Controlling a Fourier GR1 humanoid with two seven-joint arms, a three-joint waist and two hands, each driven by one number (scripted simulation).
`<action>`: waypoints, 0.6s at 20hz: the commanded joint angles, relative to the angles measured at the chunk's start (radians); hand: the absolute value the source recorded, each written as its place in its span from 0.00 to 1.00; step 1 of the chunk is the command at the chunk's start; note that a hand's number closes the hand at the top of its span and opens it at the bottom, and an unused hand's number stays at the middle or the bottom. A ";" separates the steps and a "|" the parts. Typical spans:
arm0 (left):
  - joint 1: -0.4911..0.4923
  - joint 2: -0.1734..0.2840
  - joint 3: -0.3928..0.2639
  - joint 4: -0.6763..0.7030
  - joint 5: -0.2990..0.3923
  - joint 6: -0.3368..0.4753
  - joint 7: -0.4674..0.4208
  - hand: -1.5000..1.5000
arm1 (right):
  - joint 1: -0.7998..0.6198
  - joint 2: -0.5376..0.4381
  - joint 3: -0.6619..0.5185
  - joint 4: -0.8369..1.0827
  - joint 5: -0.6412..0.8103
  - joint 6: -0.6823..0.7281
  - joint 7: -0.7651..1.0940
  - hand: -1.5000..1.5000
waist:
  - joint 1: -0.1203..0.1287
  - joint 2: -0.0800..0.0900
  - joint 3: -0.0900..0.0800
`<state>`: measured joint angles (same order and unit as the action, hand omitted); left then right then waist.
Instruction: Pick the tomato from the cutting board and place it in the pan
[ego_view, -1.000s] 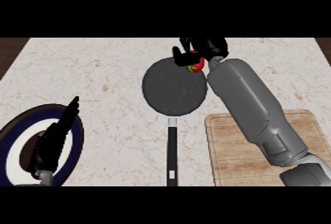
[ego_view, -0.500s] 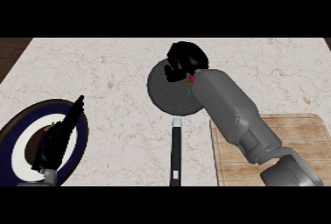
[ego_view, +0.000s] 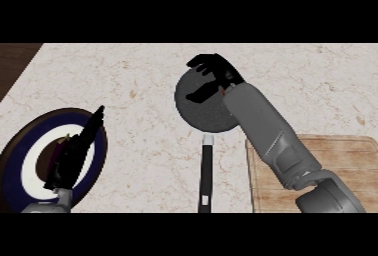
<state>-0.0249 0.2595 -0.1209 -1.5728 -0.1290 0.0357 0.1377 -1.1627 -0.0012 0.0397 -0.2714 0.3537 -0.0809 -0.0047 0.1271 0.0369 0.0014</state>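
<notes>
Since the earlier frame right hand (ego_view: 212, 76) has swung over the pan (ego_view: 193, 107), fingers open, the barely visible tomato (ego_view: 224, 91) already released in its right side, under the wrist; left hand (ego_view: 74, 155) rests open over the plate (ego_view: 29, 137).
</notes>
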 joint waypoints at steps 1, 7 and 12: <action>-0.025 -0.012 -0.001 0.020 -0.006 0.006 0.009 0.50 | -0.010 0.001 -0.052 -0.020 -0.102 -0.094 -0.080 0.00 | 0.005 -0.001 0.000; 0.039 0.014 0.018 -0.036 0.005 -0.005 0.000 0.50 | -0.021 0.001 -0.163 -0.006 -0.183 -0.264 -0.148 0.00 | -0.021 -0.007 0.000; 0.051 -0.005 0.028 0.002 -0.002 0.018 -0.013 0.50 | -0.007 -0.062 -0.255 0.003 -0.245 -0.335 -0.190 0.00 | -0.054 -0.007 0.000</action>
<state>-0.0064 0.2708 -0.0901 -1.5763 -0.1231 0.0357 0.1358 -1.1873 -0.0226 -0.1537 -0.2739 0.1499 -0.3663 -0.1454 0.0923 0.0305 0.0010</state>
